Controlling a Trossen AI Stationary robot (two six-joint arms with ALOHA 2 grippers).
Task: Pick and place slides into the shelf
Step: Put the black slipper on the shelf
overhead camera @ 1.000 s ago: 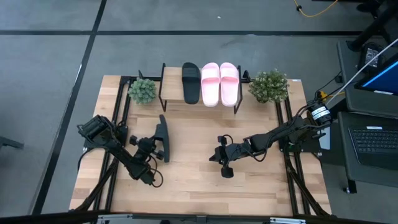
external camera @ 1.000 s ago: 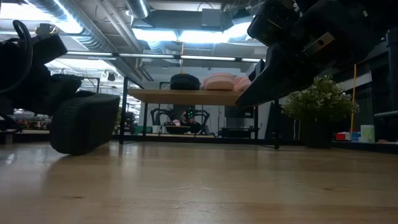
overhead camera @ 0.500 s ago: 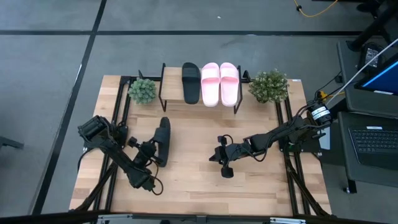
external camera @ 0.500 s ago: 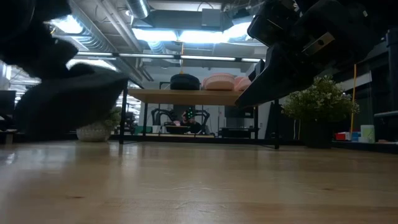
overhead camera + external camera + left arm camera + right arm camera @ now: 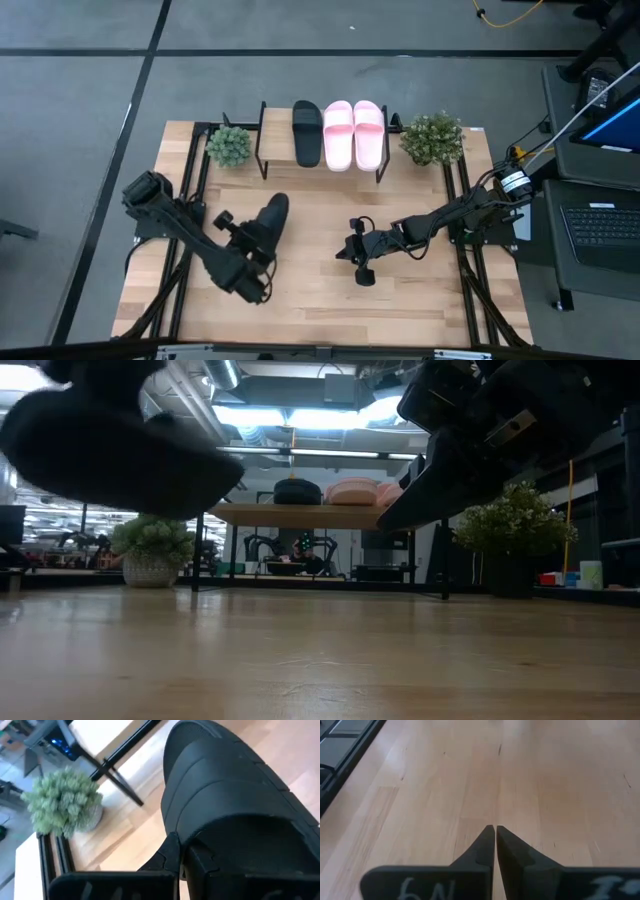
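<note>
One black slide [image 5: 307,132] and two pale pink slides [image 5: 353,134] lie side by side on the plank top of the shelf [image 5: 320,160] at the table's far edge. A second black slide [image 5: 272,218] hangs in the air over the table's left half, with my left gripper [image 5: 252,244] shut on it. In the low view this slide [image 5: 110,445] is well above the tabletop. My right gripper [image 5: 495,832] hovers low over the table's middle, fingers shut and holding nothing. My left gripper pinches the black slide at its side edge [image 5: 176,839] between its two fingers, near the middle of the slide's length. The fingers slant downward from the table's near left. The slide reaches out beyond them toward the shelf, tilted and clear of the table.
A small potted plant [image 5: 229,146] stands left of the shelf and a bigger one [image 5: 432,138] right of it. Bare wooden tabletop [image 5: 310,290] lies between the arms and the near edge. A laptop [image 5: 600,225] sits beyond the table's right side.
My left gripper has risen and rolled, shifting slightly toward the table's right, still shut on the black slide. The slide stood on its edge at the table a second ago. It is now lifted clear and turned, so more of its broad face shows from above.
</note>
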